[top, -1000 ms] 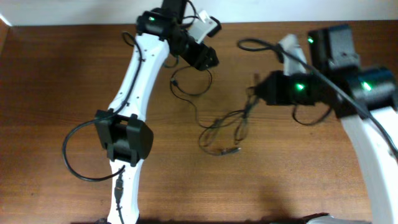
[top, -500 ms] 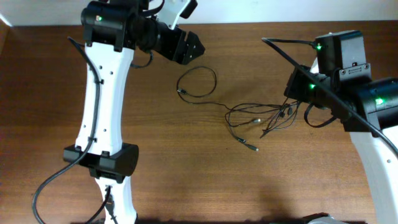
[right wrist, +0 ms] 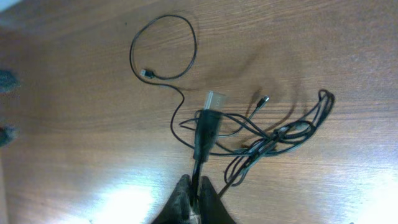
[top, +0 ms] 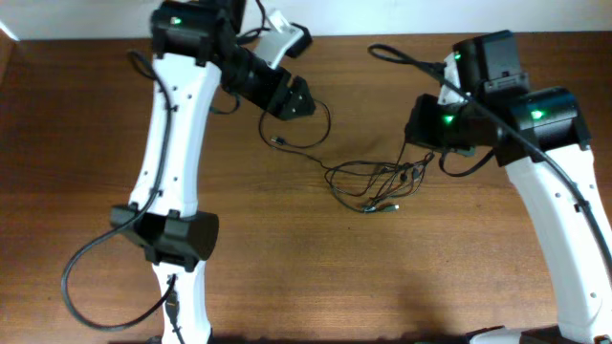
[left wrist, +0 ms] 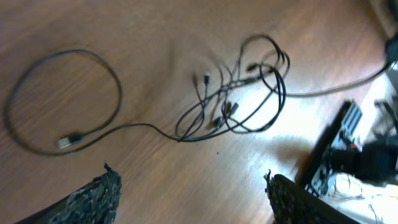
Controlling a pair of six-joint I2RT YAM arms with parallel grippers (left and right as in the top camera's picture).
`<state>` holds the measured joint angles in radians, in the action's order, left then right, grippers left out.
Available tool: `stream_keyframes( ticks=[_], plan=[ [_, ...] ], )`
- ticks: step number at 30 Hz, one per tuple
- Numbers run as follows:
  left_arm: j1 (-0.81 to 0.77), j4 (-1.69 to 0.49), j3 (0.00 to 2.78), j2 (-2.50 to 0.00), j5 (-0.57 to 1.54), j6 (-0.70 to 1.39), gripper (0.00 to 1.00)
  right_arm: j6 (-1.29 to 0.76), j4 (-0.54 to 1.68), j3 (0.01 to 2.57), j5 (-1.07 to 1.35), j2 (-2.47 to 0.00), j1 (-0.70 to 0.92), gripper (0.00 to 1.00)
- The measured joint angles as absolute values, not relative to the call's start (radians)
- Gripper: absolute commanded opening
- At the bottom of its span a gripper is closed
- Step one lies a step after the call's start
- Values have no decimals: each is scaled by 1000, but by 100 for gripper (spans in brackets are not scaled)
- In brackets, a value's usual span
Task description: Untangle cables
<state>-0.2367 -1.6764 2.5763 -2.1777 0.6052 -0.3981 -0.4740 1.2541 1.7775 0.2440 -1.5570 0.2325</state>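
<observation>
The cables lie on the wooden table as a thin black tangle (top: 375,182) with small plug ends. One cord runs left from it into a single open loop (top: 298,126). My left gripper (top: 298,101) hovers above that loop, open and empty. In the left wrist view the loop (left wrist: 62,99) is at the left, the tangle (left wrist: 239,93) at the centre, and the gripper (left wrist: 191,175) is below them. My right gripper (top: 424,153) is at the tangle's right end, lifted high above the table. In the right wrist view it (right wrist: 198,186) is shut on a cord with a thick USB plug (right wrist: 206,127).
The white left arm (top: 172,191) crosses the table's left half with a thick black cable looping at its base (top: 86,277). The right arm (top: 555,220) stands along the right side. The table's far edge meets a white wall (top: 382,14).
My right gripper has moved right, then back left with the cord, dragging the tangle left and bunching it. My left gripper has shifted left and up, then slightly right and down over the single loop.
</observation>
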Motion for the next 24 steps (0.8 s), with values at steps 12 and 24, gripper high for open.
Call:
stream_keyframes(
  ticks=[12,24],
  plan=[
    [-174,-1631,2563,-2199,640,-469,80,-396,1349,1777,230,-1671,73,87],
    [-181,-1608,2563,-2199,640,-464,86,-497,849,1777,211,-2053,99,59]
  ],
)
